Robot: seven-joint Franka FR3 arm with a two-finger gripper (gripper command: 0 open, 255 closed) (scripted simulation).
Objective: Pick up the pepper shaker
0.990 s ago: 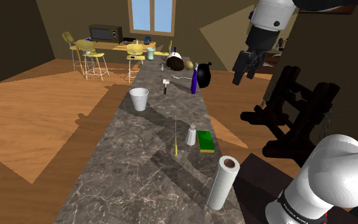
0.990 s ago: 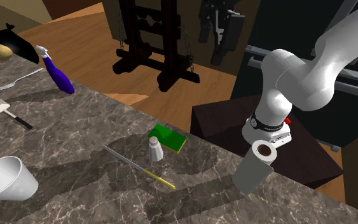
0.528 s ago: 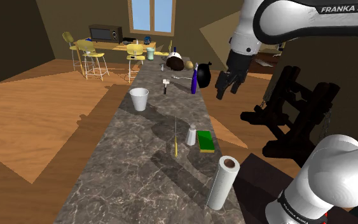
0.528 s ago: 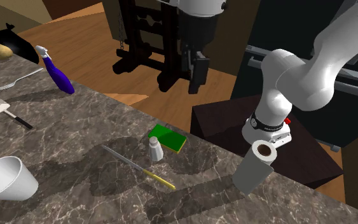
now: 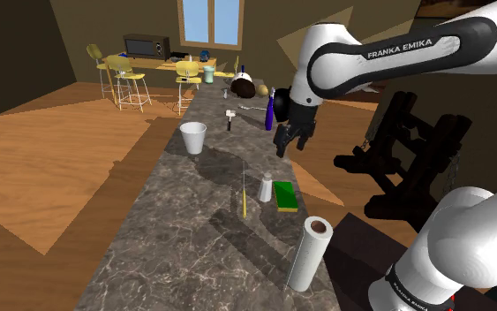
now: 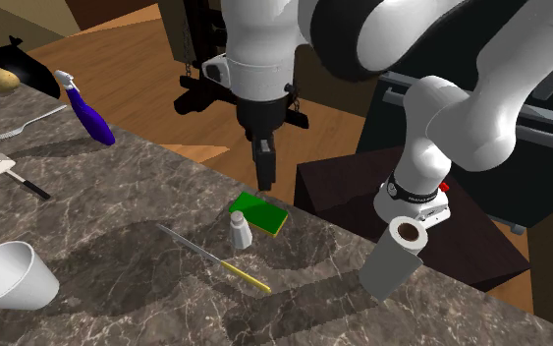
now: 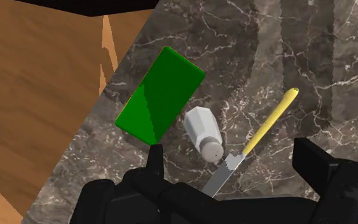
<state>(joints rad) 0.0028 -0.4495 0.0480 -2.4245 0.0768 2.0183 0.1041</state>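
Dark marble counter (image 5: 184, 238) holds, near its stand-side edge, a small white pepper shaker (image 5: 266, 187) just beside a flat green block (image 5: 285, 195); the empty, wide-open black gripper (image 5: 282, 148) should descend straddling the shaker alone.

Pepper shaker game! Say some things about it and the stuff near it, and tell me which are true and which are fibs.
1. The pepper shaker stands upright beside the green sponge. True.
2. The gripper is holding the pepper shaker. False: it hangs open in the air above it, holding nothing.
3. The knife has a yellow handle. True.
4. The paper towel roll is lying flat on its side. False: it stands upright.
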